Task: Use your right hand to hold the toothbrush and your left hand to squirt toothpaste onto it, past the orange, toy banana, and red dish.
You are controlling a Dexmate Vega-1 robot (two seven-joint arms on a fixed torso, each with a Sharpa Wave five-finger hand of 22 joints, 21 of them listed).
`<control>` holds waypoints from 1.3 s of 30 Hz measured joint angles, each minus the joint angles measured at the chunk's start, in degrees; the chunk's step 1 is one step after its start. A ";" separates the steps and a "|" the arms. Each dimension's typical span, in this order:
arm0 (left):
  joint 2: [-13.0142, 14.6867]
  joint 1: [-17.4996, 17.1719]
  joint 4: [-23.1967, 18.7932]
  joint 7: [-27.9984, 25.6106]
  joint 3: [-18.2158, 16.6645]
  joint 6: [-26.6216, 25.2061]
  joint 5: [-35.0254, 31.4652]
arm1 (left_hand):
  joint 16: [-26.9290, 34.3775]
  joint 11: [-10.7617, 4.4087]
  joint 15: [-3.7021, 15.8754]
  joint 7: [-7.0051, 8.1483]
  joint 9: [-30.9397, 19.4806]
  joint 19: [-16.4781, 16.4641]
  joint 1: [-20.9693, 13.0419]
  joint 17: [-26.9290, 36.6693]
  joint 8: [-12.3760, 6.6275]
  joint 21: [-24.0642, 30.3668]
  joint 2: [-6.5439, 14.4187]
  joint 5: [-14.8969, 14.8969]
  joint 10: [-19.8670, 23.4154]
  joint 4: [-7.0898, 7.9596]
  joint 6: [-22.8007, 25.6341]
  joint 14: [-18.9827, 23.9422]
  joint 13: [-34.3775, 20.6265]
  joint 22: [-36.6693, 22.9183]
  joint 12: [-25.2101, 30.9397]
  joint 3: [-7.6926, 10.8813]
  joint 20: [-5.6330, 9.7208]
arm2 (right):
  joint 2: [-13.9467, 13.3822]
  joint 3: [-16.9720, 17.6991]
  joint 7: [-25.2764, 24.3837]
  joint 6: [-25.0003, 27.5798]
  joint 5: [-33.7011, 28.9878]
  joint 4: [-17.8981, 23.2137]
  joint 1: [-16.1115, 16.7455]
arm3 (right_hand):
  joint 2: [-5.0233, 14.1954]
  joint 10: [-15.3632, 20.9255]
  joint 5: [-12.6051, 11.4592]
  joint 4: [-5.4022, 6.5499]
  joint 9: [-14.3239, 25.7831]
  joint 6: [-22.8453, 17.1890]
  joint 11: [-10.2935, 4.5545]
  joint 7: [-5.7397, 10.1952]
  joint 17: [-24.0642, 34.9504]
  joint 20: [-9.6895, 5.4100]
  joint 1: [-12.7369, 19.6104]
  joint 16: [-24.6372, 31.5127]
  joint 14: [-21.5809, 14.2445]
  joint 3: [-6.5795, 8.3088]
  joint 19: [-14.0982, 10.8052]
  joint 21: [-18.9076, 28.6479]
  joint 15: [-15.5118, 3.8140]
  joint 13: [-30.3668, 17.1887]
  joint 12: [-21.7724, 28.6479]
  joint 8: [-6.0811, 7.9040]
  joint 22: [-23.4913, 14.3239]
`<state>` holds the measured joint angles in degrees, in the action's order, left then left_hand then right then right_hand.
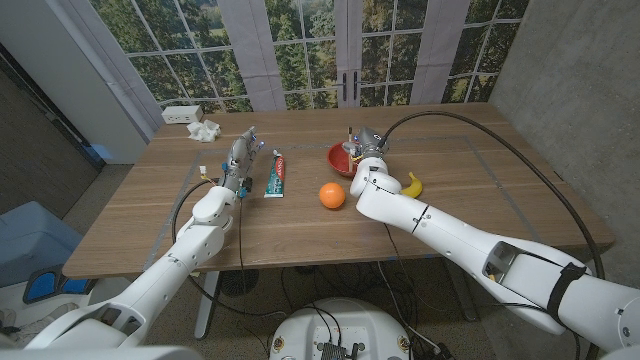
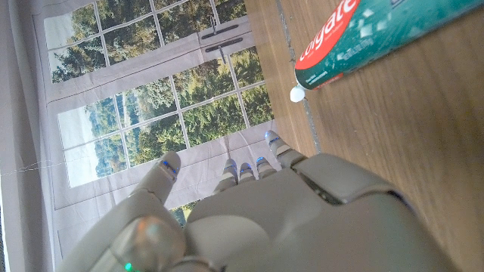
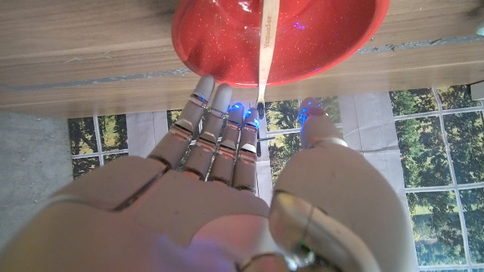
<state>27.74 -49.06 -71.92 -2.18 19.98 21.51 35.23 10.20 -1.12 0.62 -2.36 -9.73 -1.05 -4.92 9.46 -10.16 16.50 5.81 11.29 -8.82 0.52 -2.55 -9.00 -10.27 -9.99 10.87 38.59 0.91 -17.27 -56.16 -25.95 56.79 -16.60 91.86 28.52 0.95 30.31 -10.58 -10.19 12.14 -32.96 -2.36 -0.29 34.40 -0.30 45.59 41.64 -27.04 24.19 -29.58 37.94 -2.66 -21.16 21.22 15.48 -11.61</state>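
Wooden table before tree-facing windows

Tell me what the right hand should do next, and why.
Probably close the right hand on the toothbrush. The brush stands in the red dish, its bristle end sits right at the fingertips, and the fingers look spread, not gripping. The left hand is beside the toothpaste lying on the table, so the brush likely comes first.
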 measured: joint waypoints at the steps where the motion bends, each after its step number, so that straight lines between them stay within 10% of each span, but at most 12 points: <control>1: 0.02 0.00 0.01 0.00 0.00 0.00 0.00 | 0.00 0.00 0.00 0.00 0.00 0.00 0.00 0.00 0.00 0.00 0.00 0.00 0.00 0.00 0.00 0.00 0.00 0.00 0.00 0.00 0.00 | 0.18 -0.17 -0.09 0.34 -0.02 -0.39 -0.19 | 0.11 0.00 0.00 0.00 0.00 -0.21 0.00 0.20 0.00 -0.02 0.12 0.00 0.00 0.00 -0.02 0.00 0.00 -0.02 0.00 0.00 0.00; 39: -0.37 1.26 2.54 0.60 -0.11 0.46 0.06 | 0.00 0.00 0.00 0.00 0.00 -0.21 0.54 0.00 0.00 -0.90 -0.23 0.00 0.00 -0.47 0.00 0.00 0.14 0.00 0.00 -0.02 -0.21 | 7.89 -4.65 -2.02 4.24 2.58 -15.22 -6.64 | 0.64 1.84 -0.27 1.16 -0.02 -1.84 -1.01 0.82 2.89 -0.01 2.15 2.64 -3.19 -0.75 -0.40 1.92 -0.10 -1.85 1.31 0.66 0.01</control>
<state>27.37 -47.80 -69.38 -1.58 19.87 21.97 35.29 10.20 -1.12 0.62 -2.36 -9.73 -1.26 -4.38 9.46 -10.16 15.61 5.58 11.29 -8.82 0.05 -2.55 -9.00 -10.13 -9.99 10.87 38.57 0.71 -9.38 -60.81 -27.97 61.02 -14.03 76.64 21.89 1.60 32.15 -10.85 -9.03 12.12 -34.80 -3.38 0.53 37.29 -0.32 47.74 44.28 -30.24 23.44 -29.97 39.86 -2.76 -23.01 22.53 16.14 -11.59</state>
